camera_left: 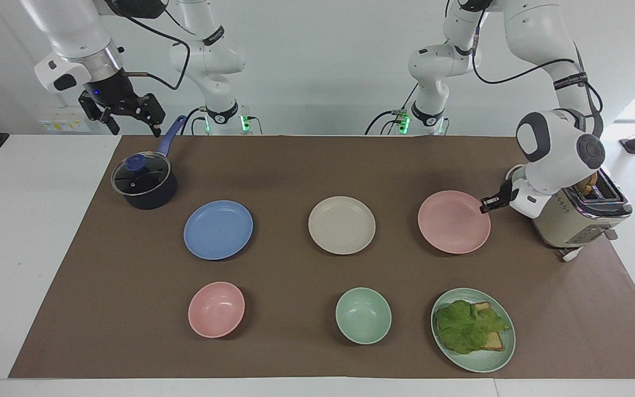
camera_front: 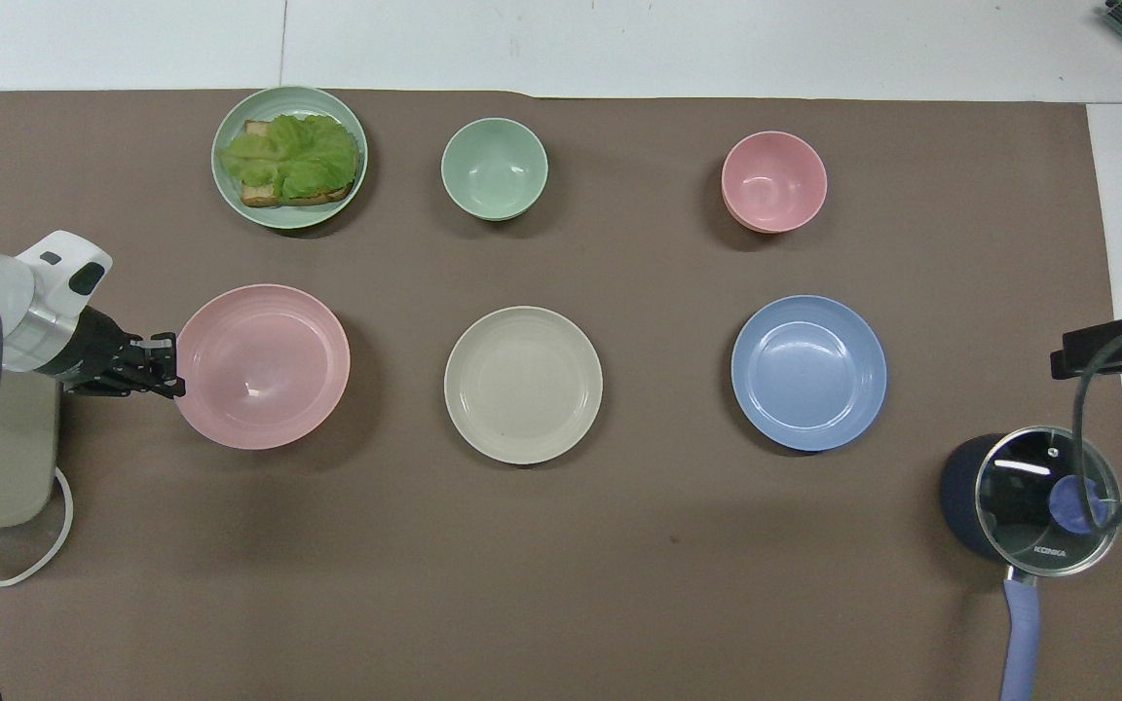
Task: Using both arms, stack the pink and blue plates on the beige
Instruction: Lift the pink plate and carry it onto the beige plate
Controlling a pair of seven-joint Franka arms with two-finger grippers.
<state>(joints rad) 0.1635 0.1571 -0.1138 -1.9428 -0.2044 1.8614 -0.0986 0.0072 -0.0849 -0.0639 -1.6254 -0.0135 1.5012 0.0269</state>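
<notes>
Two end effectors: left end effector clamps the raised pink plate by its rim; right end effector spread wide over the pot.

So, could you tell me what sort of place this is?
Probably a robotics lab staged as a kitchen: two white arms at a table, brown mat, plus a toaster and saucepan.

Pink plate lifted off mat, beige plate and blue plate flat.
</notes>
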